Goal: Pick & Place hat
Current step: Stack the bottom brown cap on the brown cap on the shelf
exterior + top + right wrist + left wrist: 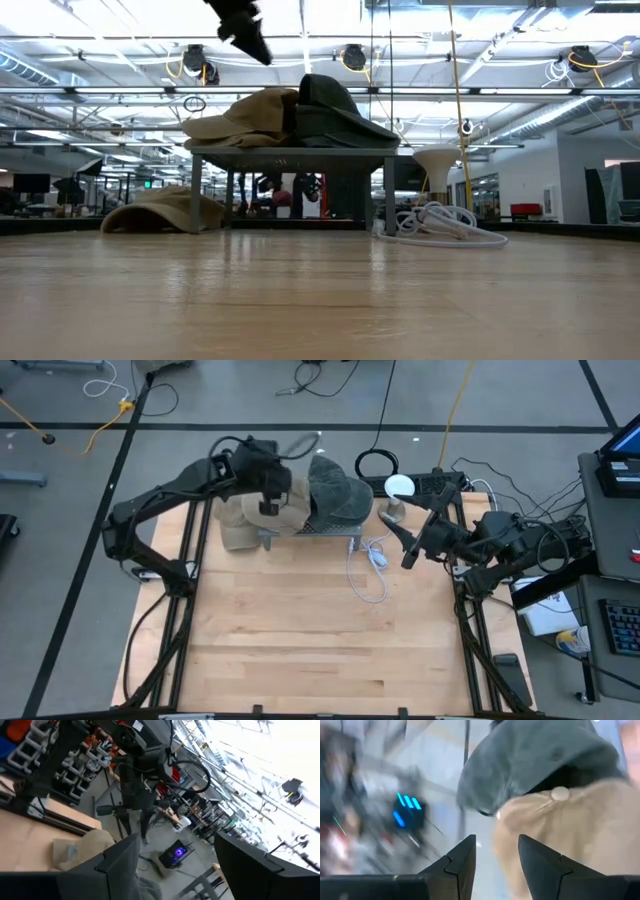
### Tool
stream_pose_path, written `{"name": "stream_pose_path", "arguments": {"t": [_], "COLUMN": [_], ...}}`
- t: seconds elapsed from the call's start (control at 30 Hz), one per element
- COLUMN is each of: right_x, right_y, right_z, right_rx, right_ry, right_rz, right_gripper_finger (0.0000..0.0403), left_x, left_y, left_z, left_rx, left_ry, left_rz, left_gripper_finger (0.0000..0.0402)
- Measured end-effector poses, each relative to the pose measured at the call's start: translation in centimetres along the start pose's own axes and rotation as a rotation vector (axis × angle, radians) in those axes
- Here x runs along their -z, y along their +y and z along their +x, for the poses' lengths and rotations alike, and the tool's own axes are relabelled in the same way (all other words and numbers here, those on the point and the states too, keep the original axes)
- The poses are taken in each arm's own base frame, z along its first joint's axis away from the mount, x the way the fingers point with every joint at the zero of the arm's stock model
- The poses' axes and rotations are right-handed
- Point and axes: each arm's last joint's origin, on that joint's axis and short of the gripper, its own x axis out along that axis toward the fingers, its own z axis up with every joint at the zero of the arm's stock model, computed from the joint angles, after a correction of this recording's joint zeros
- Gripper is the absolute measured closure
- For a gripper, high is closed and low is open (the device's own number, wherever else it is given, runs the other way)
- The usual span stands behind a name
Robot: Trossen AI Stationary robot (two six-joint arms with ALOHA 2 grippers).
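The tan hat [252, 510] sits on a small rack [310, 532] at the far end of the tabletop [320, 630], directly under the left gripper [268, 500], with a grey hat [335, 495] pressed against it on the side toward the right gripper [402, 547]. A second tan hat [236, 536] lies on the tabletop beside the rack, beneath the left arm. From above, the risk I judge most likely is a descent that catches the grey hat as well, since the two hats overlap; dragging one could pull the other off the rack. The right gripper waits beside the rack, near a white cable [370, 575], its fingers spread and holding nothing.

At tabletop level, the left gripper [243, 28] hangs above the tan hat [245, 118], clear of it. The grey hat [340, 112] leans over the tan one's crown, so a lift straight up could snag it. The rack [290, 155] stands on thin legs, and a sideways push might shift it.

Through the left wrist camera, the left gripper [496, 852] shows its fingers partly apart, nothing between them, touching nothing. The tan hat [570, 835] lies just past one fingertip, the grey hat [535, 760] beyond it. A closing pinch here might take only loose fabric and slip.

The right wrist camera shows the right gripper [175, 860] wide open and empty, a tan hat [82, 849] ahead of it.
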Motion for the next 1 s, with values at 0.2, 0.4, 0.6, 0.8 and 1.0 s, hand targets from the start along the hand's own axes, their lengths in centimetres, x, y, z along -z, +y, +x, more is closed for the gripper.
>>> {"name": "stream_pose_path", "arguments": {"t": [0.2,0.4,0.6,0.8,1.0], "right_x": [0.0,0.0,0.0,0.0,0.0], "right_y": [0.0,0.0,0.0,0.0,0.0], "right_z": [0.0,0.0,0.0,0.0,0.0], "right_rx": [0.000,-0.003,-0.003,-0.003,-0.003], "right_ry": [0.000,-0.003,-0.003,-0.003,-0.003], "right_rz": [0.037,0.037,0.038,0.038,0.038], "right_gripper_finger": [0.0151,0.0151,0.0151,0.0151,0.0151], "left_x": [1.7,2.7,2.9,3.2,3.1], "left_y": [-1.0,-2.6,-2.8,-2.5,-3.0], "left_z": [-1.2,-1.0,-1.2,-0.6,2.3], "left_rx": [0.089,0.173,0.143,0.105,0.150], "left_ry": [0.158,0.365,0.418,0.456,0.524], "left_rz": [-0.622,-0.915,-1.143,-1.322,-1.297], "left_gripper_finger": [0.0250,0.0250,0.0250,0.0250,0.0250]}}
